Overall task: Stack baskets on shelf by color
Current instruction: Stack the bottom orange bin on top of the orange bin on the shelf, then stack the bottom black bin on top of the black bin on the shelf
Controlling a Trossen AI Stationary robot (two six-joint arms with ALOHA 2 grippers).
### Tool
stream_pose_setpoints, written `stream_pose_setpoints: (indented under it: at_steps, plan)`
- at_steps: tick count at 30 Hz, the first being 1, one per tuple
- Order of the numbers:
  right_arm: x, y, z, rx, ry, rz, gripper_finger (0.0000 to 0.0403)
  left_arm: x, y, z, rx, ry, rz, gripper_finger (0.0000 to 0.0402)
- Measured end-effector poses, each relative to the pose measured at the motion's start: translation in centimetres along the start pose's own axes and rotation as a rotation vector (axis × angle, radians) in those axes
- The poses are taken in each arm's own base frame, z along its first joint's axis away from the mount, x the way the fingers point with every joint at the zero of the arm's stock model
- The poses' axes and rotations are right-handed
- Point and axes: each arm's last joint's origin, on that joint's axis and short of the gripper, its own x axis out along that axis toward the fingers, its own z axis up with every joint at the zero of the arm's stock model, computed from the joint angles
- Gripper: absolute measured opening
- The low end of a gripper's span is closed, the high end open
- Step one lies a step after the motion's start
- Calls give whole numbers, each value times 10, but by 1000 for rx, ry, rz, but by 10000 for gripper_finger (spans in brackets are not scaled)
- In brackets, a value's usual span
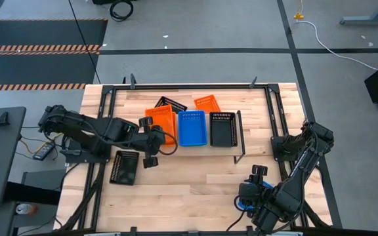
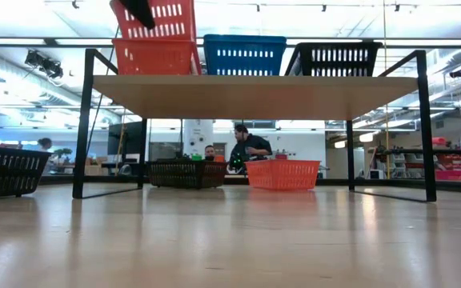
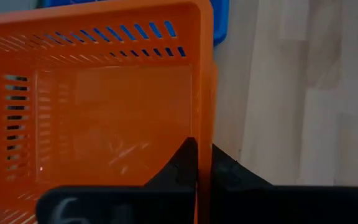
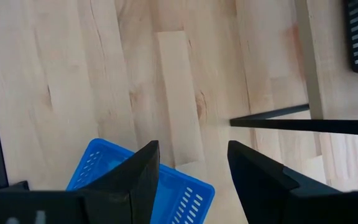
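On the light-wood shelf [image 1: 236, 134] stand an orange basket [image 2: 157, 56], a blue basket [image 1: 192, 128] and a black basket [image 1: 222, 129] side by side. My left gripper [image 1: 155, 139] is shut on a second orange basket [image 2: 154, 18], which is tilted just above the first. My right gripper [image 4: 191, 168] is open near the table's near right corner, above another blue basket [image 4: 138, 180] and apart from it. One more black basket [image 1: 125, 167] lies on the table left of the shelf. My left gripper pinches a side wall [image 3: 204, 134] of the upper orange basket near a corner, with one finger [image 3: 179, 165] inside and the other finger [image 3: 229, 171] outside. It comes from the shelf's near left side. The basket is lifted and tilted over the orange one on the shelf.
Behind the shelf, on the tabletop, lie a black basket [image 1: 172, 103] and an orange basket [image 1: 207, 103]. The shelf's thin black legs [image 4: 303, 124] and the table's black rails [image 1: 107, 98] stand around the work area. People sit in the room beyond [image 2: 246, 148].
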Motion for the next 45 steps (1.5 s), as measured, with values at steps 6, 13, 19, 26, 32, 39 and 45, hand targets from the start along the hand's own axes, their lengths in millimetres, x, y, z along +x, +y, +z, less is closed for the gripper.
stream_pose_setpoints:
  at_steps: [6,13,19,26,32,39,45]
  plan:
    - [0,0,0,1,0,1,197,5,0,0,-1,31,-3,28]
    - [0,0,0,-3,0,1,197,6,1,0,1,26,21,73]
    - [0,0,0,-3,0,1,197,0,1,-1,-12,16,12,101]
    - [0,0,0,0,0,1,197,-35,-13,-10,-15,95,-62,107]
    - [0,0,0,1,-1,2,197,-53,-43,-39,-2,242,-93,108]
    - [0,1,1,6,-4,10,197,-42,-82,-81,-53,425,-184,108]
    - [0,2,1,14,-11,24,197,-22,-105,-118,-82,532,-204,125]
